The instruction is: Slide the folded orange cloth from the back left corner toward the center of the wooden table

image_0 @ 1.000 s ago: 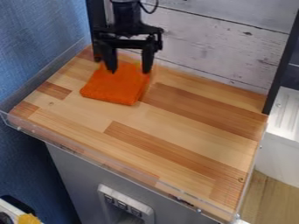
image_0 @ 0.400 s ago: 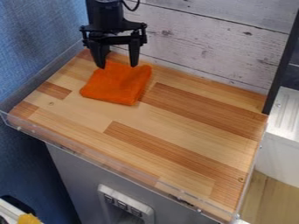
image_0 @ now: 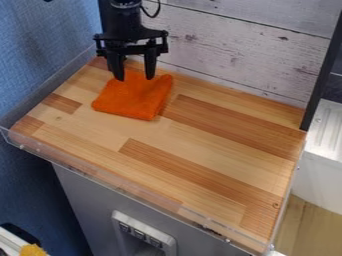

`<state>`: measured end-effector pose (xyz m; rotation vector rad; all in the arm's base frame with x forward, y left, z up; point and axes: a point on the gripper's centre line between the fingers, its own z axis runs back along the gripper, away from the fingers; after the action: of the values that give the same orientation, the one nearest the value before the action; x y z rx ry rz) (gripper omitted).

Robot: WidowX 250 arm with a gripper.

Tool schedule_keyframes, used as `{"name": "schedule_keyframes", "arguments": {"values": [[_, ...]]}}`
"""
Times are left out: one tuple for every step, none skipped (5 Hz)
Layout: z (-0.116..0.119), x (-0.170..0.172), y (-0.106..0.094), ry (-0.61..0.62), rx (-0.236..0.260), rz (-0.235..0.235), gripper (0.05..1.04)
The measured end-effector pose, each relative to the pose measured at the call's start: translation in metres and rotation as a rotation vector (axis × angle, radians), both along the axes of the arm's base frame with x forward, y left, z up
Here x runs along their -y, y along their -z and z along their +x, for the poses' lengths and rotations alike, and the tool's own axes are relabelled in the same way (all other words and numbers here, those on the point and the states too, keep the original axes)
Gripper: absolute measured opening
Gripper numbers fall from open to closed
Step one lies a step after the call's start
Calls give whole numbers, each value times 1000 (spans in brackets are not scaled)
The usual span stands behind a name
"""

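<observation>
Folded orange cloth (image_0: 132, 97) flat on striped wooden tabletop (image_0: 194, 145)

Before my camera, blue textured wall (image_0: 47, 45), whitewashed plank backboard (image_0: 234, 50), striped wooden worktop (image_0: 194, 145), grey cabinet front (image_0: 87, 200), pale wood floor (image_0: 307, 225).

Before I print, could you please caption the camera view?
Open gripper at a folded orange cloth on a wooden tabletop.

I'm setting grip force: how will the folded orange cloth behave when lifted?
The folded orange cloth looks soft and slightly fuzzy, so it would probably droop rather than stay stiff. Its layers lie flat and fairly thin, suggesting it's light, though they may unfold if the black gripper pinches only the top.
</observation>
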<state>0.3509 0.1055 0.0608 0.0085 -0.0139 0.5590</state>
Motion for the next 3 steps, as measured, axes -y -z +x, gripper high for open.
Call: {"name": "schedule_keyframes", "arguments": {"values": [[1, 0, 6, -12, -10, 7, 377], [9, 6, 16, -5, -17, 12, 161], [14, 8, 25, 3, -18, 10, 67]]}}
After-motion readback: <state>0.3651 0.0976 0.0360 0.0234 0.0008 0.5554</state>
